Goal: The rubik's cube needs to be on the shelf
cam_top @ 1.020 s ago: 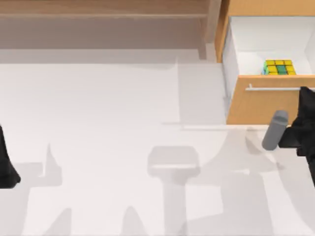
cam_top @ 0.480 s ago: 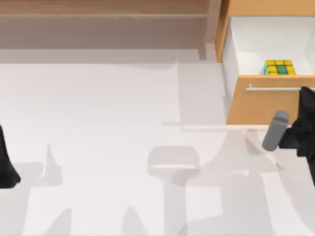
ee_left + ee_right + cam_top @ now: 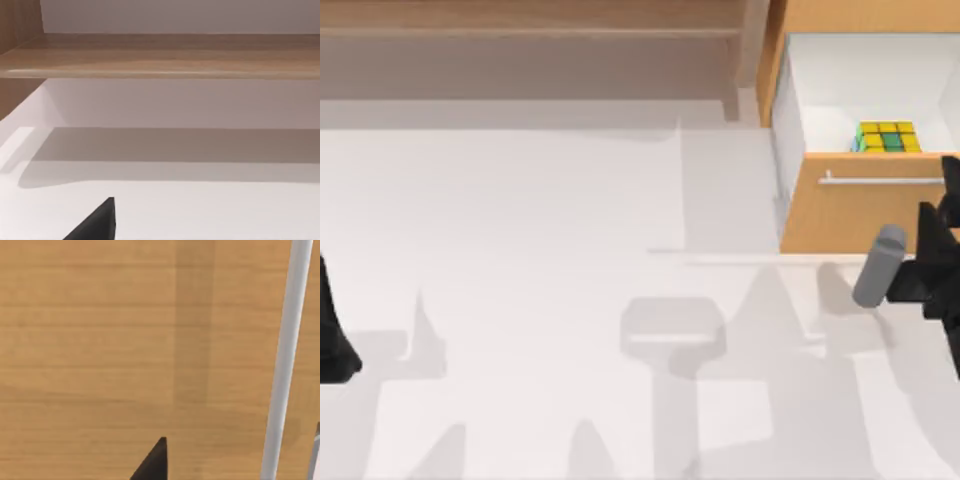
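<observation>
Top view is showing me a white table (image 3: 540, 300) with the brown shelf (image 3: 520, 30) along its far edge, my right gripper (image 3: 945, 215) sitting half cut off before the drawer front (image 3: 840, 215), finger spread impossible to tell, while the rubik's cube (image 3: 888, 137) is lying inside the open drawer (image 3: 860, 80).

The drawer front (image 3: 865, 210) is hiding the lower part of the rubik's cube (image 3: 888, 136). My right gripper (image 3: 945, 215) is running off the picture's edge beside the drawer front, its fingers unreadable.
</observation>
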You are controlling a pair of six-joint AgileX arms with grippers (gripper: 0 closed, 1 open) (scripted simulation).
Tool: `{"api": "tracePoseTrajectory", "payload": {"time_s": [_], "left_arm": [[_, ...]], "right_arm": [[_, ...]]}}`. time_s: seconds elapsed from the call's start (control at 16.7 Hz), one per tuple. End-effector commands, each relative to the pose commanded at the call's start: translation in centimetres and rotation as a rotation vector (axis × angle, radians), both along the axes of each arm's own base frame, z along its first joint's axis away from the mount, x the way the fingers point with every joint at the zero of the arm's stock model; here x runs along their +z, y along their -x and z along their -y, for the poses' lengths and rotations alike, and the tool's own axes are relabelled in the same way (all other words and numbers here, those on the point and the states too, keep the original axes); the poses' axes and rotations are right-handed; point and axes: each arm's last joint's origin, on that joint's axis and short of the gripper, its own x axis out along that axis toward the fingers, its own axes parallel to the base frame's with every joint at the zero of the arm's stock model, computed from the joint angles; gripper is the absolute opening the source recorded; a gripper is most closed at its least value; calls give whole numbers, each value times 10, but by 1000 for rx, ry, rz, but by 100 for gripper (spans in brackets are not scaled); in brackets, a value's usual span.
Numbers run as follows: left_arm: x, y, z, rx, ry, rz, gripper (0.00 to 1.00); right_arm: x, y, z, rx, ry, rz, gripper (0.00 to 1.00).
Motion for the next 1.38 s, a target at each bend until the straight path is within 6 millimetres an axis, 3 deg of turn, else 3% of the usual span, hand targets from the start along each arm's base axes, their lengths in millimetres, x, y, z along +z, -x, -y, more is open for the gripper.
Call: {"api": "tracePoseTrajectory", "payload": {"time_s": [0.6, 1.02, 1.08, 1.14, 1.38], "left_arm": [[0, 0, 0, 0, 0, 0, 100], [0, 0, 0, 0, 0, 0, 100], [0, 0, 0, 0, 0, 0, 100], [0, 0, 0, 0, 0, 0, 100], [0, 0, 0, 0, 0, 0, 100]], "right_arm": [[0, 0, 0, 0, 0, 1, 100], [0, 20, 0, 0, -1, 1, 100], [-12, 20, 1, -3, 23, -63, 100], [-12, 20, 1, -3, 23, -63, 100], [-3, 14, -22, 117, -48, -44, 100]]}}
